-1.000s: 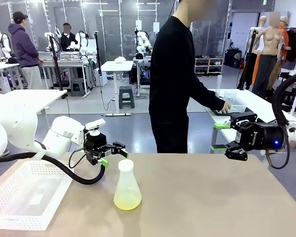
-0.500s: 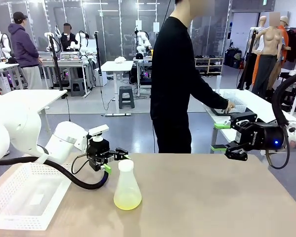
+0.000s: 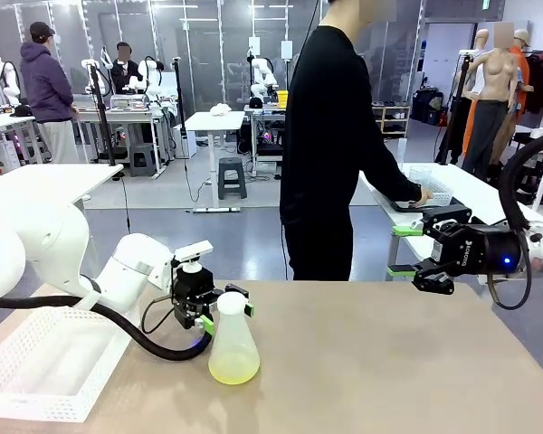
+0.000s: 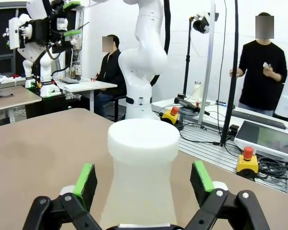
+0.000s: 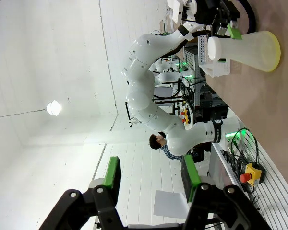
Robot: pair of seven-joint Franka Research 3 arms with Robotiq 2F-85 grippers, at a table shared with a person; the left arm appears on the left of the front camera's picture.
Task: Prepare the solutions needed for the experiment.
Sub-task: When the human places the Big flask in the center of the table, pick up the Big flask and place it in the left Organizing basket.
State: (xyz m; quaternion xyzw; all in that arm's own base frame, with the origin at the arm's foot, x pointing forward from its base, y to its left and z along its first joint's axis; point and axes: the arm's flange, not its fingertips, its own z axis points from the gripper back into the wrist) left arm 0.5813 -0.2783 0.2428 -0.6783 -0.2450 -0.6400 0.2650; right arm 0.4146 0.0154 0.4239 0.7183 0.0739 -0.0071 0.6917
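Observation:
A frosted conical flask [image 3: 233,348] with a white top stands on the brown table, left of the middle. A shallow layer of the yellow-green solutions [image 3: 233,370] glows in its base. My left gripper [image 3: 228,315] is open around the flask's neck, one green pad on each side. In the left wrist view the neck [image 4: 143,182] stands between the pads [image 4: 85,178], with gaps on both sides. My right gripper [image 3: 403,250] hangs open and holds nothing at the table's far right. The right wrist view has its fingers [image 5: 111,173] apart, the flask [image 5: 247,45] far off.
A white perforated tray [image 3: 45,362] lies at the table's left front. A person in black [image 3: 330,154] stands behind the far edge, a hand on a side table at the right.
My left gripper has moved right and forward until its open fingers straddle the flask's neck. The right arm has not moved. The person has turned slightly.

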